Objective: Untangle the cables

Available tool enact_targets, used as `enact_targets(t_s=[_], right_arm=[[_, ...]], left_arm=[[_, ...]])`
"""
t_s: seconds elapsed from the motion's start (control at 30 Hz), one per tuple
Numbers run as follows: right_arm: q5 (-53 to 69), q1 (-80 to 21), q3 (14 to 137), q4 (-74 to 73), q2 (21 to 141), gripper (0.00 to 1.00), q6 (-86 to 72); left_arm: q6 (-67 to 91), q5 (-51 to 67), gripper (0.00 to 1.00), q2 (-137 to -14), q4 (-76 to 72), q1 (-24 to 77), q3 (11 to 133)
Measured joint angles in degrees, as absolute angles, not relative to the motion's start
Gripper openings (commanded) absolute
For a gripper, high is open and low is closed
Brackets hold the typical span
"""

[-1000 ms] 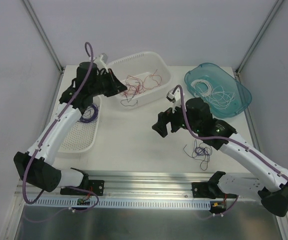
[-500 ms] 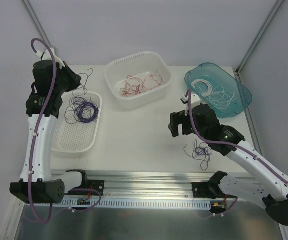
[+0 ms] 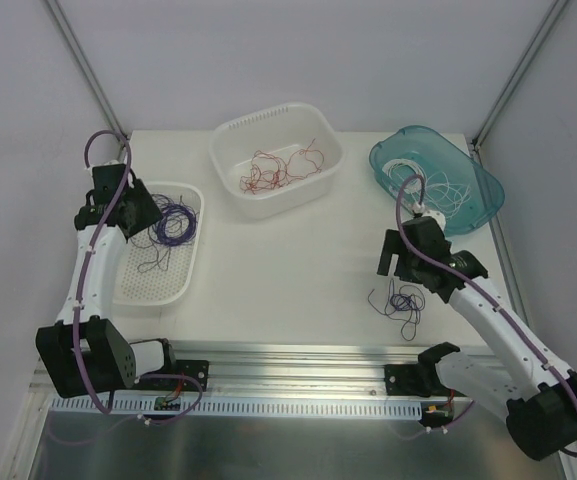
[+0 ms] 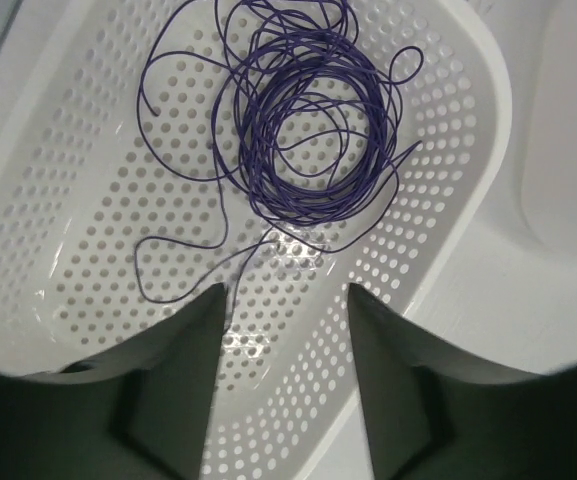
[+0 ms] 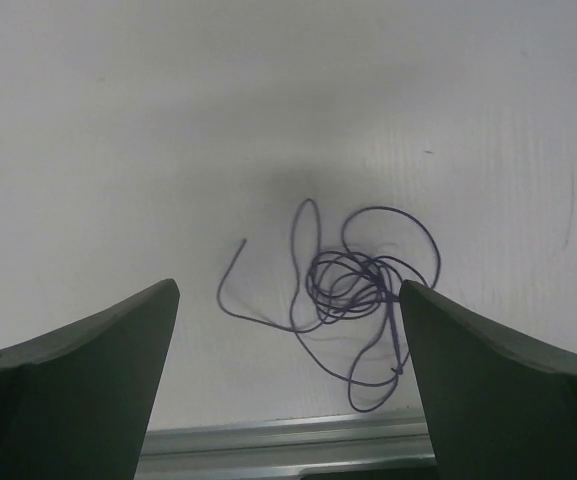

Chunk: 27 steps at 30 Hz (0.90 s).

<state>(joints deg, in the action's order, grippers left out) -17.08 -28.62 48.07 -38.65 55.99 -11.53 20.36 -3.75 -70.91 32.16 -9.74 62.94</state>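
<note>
A coil of purple cables [image 4: 308, 130] lies in the white perforated tray [image 3: 153, 280] at the left; one loose strand trails down beside my left finger [image 4: 183, 370]. My left gripper [image 4: 286, 292] hovers over the tray [image 4: 88, 200], open, with nothing between its fingers. A small purple tangle [image 5: 358, 290] lies on the table near the front edge, seen from above as a purple tangle [image 3: 403, 300]. My right gripper [image 5: 288, 287] hangs wide open just above it and holds nothing. Red cables [image 3: 278, 170] lie in the white basket. White cables [image 3: 433, 185] lie in the teal tub.
The white basket [image 3: 226, 150] stands at the back centre and the teal tub [image 3: 483, 195] at the back right. A metal rail [image 3: 298, 385] runs along the table's near edge, close below the purple tangle. Slanted frame posts stand at both back corners.
My left arm swung from the white basket to the left tray with a purple strand, then its jaws opened and the strand now lies in the tray. My right arm shifted right over the purple tangle.
</note>
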Motion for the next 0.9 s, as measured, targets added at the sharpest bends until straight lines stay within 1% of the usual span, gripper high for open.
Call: enact_targets(t_s=[0.1,0.13,0.2,0.33,0.43,0.47,0.53,0.57,0.6,0.7,0.73,0.77,0.8,0.9], right_arm=[[-17.12,-21.89,44.91,-40.64,54.46,0.99,-14.35],[-17.12,-20.23,44.21,-41.04,54.11,0.99,-14.98],[-16.93,-16.43,42.52,-41.74,53.49,0.95,-16.51],[-15.38,-11.03,38.83,-42.22,53.25,0.87,-19.4],[-14.02,-9.37,36.4,-42.15,54.08,0.78,-20.8],[-13.67,-9.15,35.64,-41.78,54.61,0.73,-21.08],[-12.73,-8.93,34.15,-40.69,55.7,0.69,-21.63],[-12.45,-8.88,33.32,-39.92,56.31,0.63,-21.82],[-12.01,-8.84,32.56,-39.27,57.01,0.6,-21.91],[-10.85,-8.82,30.87,-37.32,59.13,0.4,-21.87],[-10.39,-8.82,30.41,-36.58,59.51,0.21,-21.61],[-9.8,-8.88,30.13,-36.01,59.64,0.12,-21.12],[-9.26,-9.06,30.09,-35.7,59.64,0.01,-20.67],[-7.99,-11.14,30.41,-33.61,58.76,0.01,-19.0]], left_arm=[[19.94,-3.51,0.79,-70.3,32.38,-9.76,61.95],[19.77,-3.18,0.91,-69.89,32.4,-9.76,61.89],[19.49,-1.48,0.99,-68.66,32.27,-9.76,61.89],[18.76,3.73,0.99,-65.87,32.21,-9.74,61.89],[18.5,7.44,0.99,-64.23,32.23,-9.43,61.89],[18.46,8.58,0.99,-63.7,32.25,-9.13,61.89],[18.41,10.13,0.98,-62.78,32.23,-7.77,61.89],[18.41,10.76,0.98,-62.39,32.25,-6.59,61.89],[18.41,11.49,0.98,-62.06,32.25,-5.19,61.89],[18.41,12.84,0.97,-61.45,32.23,-0.3,61.89],[18.41,13.21,0.98,-61.39,32.23,1.48,61.91],[18.41,13.61,0.97,-61.39,32.27,3.2,62.0],[18.46,14.26,0.98,-61.47,32.29,4.91,62.11],[18.79,15.81,0.98,-62.02,32.42,9.67,63.02]])
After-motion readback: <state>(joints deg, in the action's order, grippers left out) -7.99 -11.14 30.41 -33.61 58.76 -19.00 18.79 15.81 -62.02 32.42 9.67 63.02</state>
